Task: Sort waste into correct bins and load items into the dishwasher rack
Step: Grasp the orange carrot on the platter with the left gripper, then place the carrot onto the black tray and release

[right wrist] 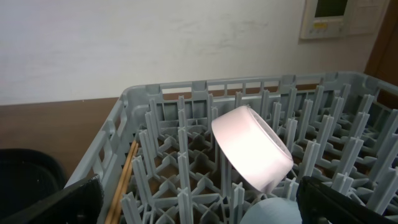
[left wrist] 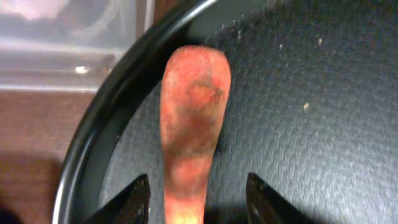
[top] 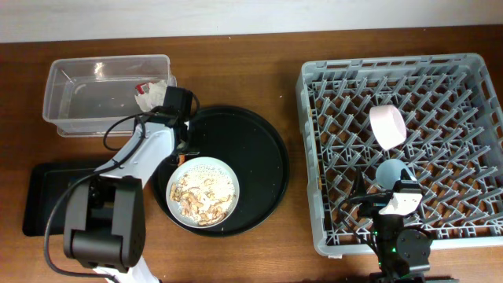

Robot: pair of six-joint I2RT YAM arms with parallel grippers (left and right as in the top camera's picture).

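Note:
An orange sausage piece (left wrist: 193, 124) lies on the large round black tray (left wrist: 298, 93), near its rim. My left gripper (left wrist: 197, 182) is open and straddles it, with a gap on each side; it is at the tray's upper left in the overhead view (top: 182, 137). The pale plate (top: 206, 159) with rice-like leftovers (top: 203, 195) sits on the same tray. The white bowl (top: 387, 126) leans on its side in the grey dishwasher rack (top: 314, 157), with the light-blue cup (top: 390, 170) beside it. My right gripper (right wrist: 199, 199) is open and empty just short of the cup (right wrist: 273, 213).
The clear tub (top: 71, 102) at the back left holds a white napkin (top: 153, 93) and a red wrapper (top: 142, 89). The shallow black tray (top: 39, 196) lies at the front left. Wooden chopsticks (right wrist: 124, 171) lie in the rack by its left wall.

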